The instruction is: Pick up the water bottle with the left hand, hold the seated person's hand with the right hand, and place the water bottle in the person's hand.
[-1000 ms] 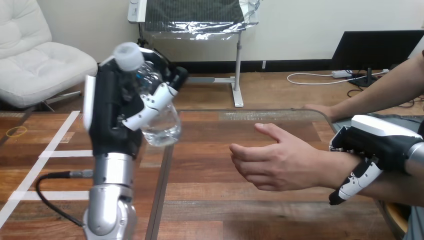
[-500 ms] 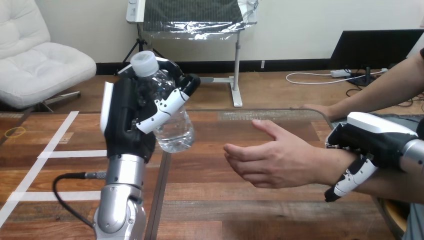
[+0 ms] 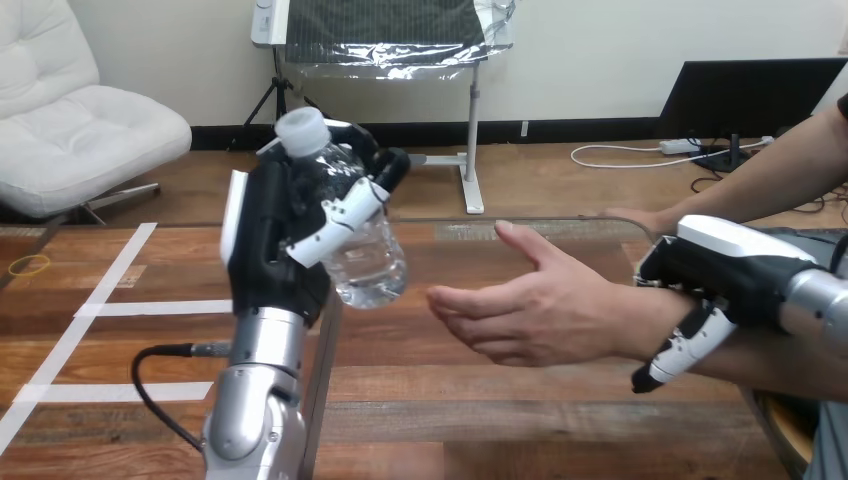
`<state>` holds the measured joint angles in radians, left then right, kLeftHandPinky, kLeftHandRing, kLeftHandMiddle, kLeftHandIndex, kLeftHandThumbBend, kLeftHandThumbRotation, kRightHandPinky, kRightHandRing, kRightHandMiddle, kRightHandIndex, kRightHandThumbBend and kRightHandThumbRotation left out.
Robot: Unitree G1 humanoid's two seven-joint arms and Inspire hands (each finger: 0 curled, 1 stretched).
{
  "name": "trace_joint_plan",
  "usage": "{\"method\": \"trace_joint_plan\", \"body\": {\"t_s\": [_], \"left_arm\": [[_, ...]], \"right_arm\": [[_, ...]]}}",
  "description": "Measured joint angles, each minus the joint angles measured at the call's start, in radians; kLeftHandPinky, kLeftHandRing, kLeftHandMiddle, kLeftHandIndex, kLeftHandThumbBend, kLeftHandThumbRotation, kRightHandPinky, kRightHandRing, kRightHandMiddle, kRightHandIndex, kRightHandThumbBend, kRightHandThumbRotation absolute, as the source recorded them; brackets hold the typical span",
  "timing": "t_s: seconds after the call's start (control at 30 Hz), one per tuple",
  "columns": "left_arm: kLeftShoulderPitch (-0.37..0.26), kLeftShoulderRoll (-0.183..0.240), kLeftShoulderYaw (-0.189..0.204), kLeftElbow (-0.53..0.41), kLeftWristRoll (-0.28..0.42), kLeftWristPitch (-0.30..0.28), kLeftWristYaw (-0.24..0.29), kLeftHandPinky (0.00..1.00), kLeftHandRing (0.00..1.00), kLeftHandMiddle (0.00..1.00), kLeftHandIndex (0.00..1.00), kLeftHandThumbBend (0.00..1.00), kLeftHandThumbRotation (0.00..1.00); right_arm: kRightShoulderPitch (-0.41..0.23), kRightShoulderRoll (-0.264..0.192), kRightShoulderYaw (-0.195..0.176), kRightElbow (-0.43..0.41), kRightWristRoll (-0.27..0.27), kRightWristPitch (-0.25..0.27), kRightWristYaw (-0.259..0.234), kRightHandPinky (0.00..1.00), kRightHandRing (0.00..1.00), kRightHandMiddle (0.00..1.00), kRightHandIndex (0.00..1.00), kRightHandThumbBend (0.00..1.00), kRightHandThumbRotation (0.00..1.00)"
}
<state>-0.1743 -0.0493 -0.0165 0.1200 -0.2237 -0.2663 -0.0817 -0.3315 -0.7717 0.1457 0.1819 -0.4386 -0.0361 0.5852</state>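
Left robot hand (image 3: 275,240) was up over worktop (image 3: 450,400), fingers wrapped round water bottle (image 3: 360,250). Bottle was tilted, cap upper left, in air just beside person's hand (image 3: 530,310), not touching. Right robot hand (image 3: 720,275) sat over person's wrist, fingers curled round it.

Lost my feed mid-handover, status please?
Left hand shut on water bottle, above table. Right hand curled round person's wrist. Person's hand open, apart from bottle; nothing between.
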Motion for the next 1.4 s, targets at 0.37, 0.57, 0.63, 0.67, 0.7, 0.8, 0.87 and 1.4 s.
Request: {"method": "trace_joint_plan", "body": {"t_s": [0.37,0.57,0.63,0.67,0.7,0.8,0.87,1.4], "left_arm": [[-0.015,0.0,-0.046,0.083,0.036,-0.049,0.0,0.28,0.34,0.4,0.43,0.66,0.0],[-0.027,-0.001,-0.065,0.12,0.04,-0.078,-0.001,0.29,0.34,0.4,0.43,0.66,0.0],[-0.03,-0.002,-0.07,0.127,0.039,-0.081,-0.001,0.29,0.34,0.4,0.43,0.66,0.0],[-0.032,-0.002,-0.073,0.129,0.038,-0.083,-0.001,0.29,0.34,0.4,0.43,0.66,0.0],[-0.033,-0.002,-0.076,0.131,0.035,-0.084,-0.002,0.29,0.34,0.4,0.43,0.66,0.0],[-0.038,-0.003,-0.085,0.137,0.028,-0.085,-0.005,0.28,0.34,0.4,0.43,0.66,0.0],[-0.043,-0.003,-0.088,0.142,0.024,-0.085,-0.008,0.28,0.33,0.39,0.43,0.66,0.0],[-0.08,-0.009,-0.097,0.155,-0.04,-0.084,-0.011,0.28,0.33,0.39,0.43,0.68,0.0]], "right_arm": [[-0.028,0.044,0.022,-0.02,-0.014,0.045,0.001,0.17,0.23,0.31,0.33,0.82,0.01],[-0.041,0.067,0.037,-0.03,-0.021,0.061,0.002,0.16,0.22,0.31,0.32,0.81,0.02],[-0.044,0.073,0.044,-0.035,-0.026,0.067,0.002,0.16,0.22,0.31,0.32,0.81,0.02],[-0.045,0.076,0.047,-0.038,-0.028,0.07,0.002,0.16,0.22,0.31,0.32,0.81,0.02],[-0.046,0.079,0.049,-0.041,-0.029,0.073,0.002,0.16,0.22,0.31,0.32,0.81,0.02],[-0.048,0.09,0.053,-0.046,-0.029,0.078,0.004,0.16,0.22,0.31,0.32,0.81,0.02],[-0.051,0.097,0.053,-0.047,-0.029,0.08,0.006,0.16,0.22,0.31,0.32,0.82,0.02],[-0.074,0.128,0.073,-0.059,-0.035,0.099,0.018,0.16,0.22,0.3,0.33,0.83,0.04]]}}
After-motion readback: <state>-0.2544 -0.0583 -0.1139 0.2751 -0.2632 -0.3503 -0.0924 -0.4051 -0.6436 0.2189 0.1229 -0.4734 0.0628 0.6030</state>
